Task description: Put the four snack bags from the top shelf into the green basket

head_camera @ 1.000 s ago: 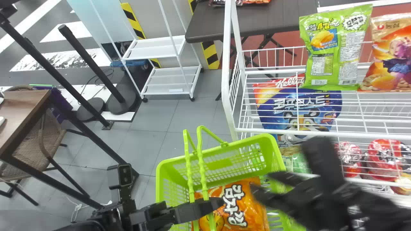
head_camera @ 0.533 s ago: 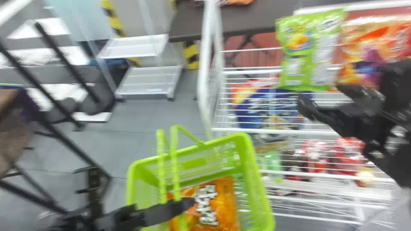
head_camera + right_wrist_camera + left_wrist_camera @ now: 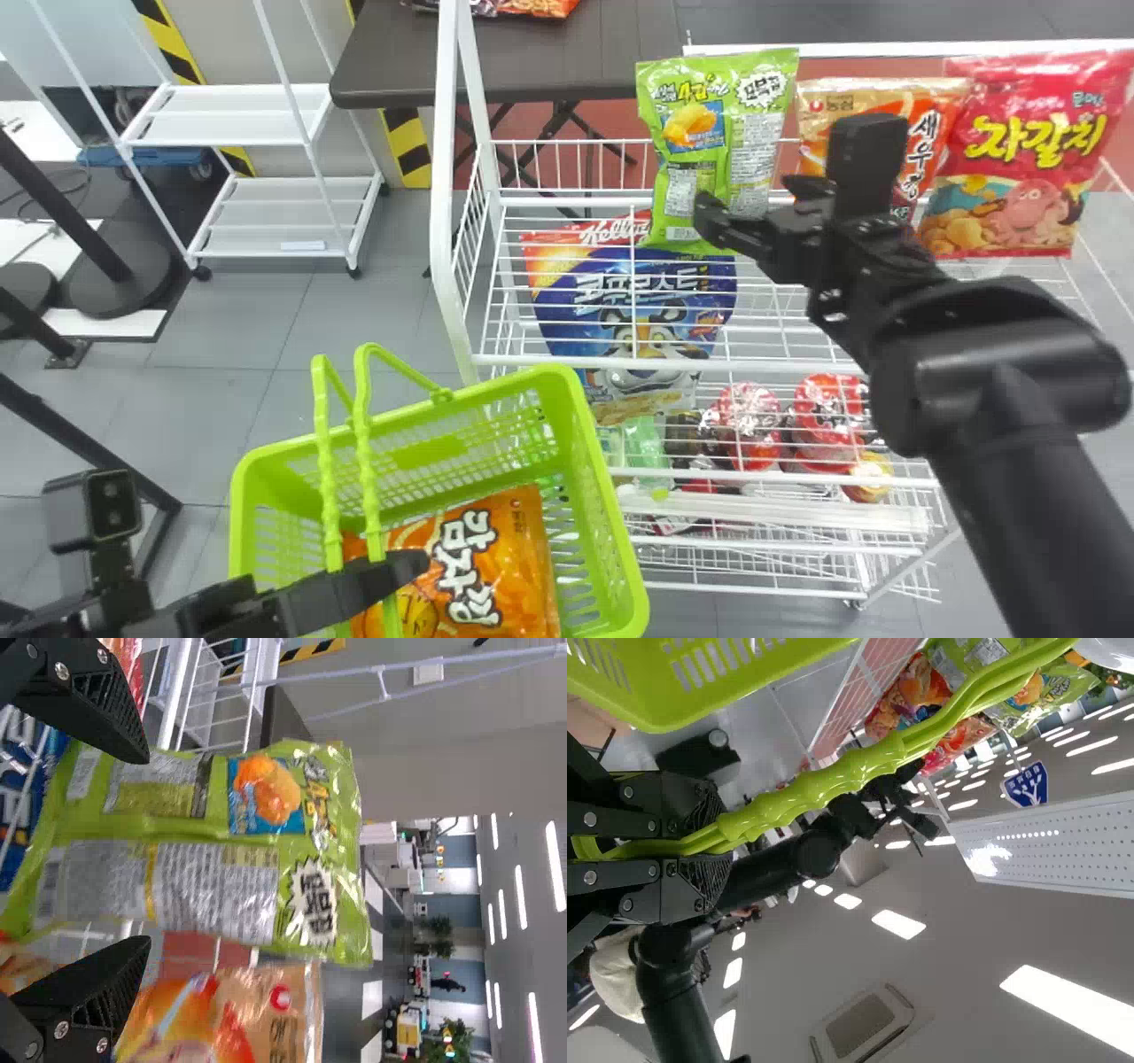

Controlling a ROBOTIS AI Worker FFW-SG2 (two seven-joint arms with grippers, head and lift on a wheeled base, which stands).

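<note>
In the head view my right gripper (image 3: 753,202) is at the green snack bag (image 3: 695,146) on the top shelf. The right wrist view has this right gripper (image 3: 142,849) open, one finger toward either side edge of the upright green bag (image 3: 266,859). Beside it on the shelf stand an orange snack bag (image 3: 819,106) and a red one (image 3: 1028,151). The green basket (image 3: 580,461) holds an orange bag (image 3: 509,558). My left gripper (image 3: 403,567) is at the basket's handles; in the left wrist view the left gripper (image 3: 726,846) is shut on a green handle (image 3: 833,788).
The white wire rack (image 3: 452,213) has a blue cereal bag (image 3: 633,310) below the top shelf and red packages (image 3: 828,416) lower down. A dark table (image 3: 390,53) stands behind it. To the left is a white shelf cart (image 3: 266,208).
The head view has swung right, bringing the red bag into sight. My right gripper has risen from beside the basket to the green bag. The left gripper has stayed at the handles.
</note>
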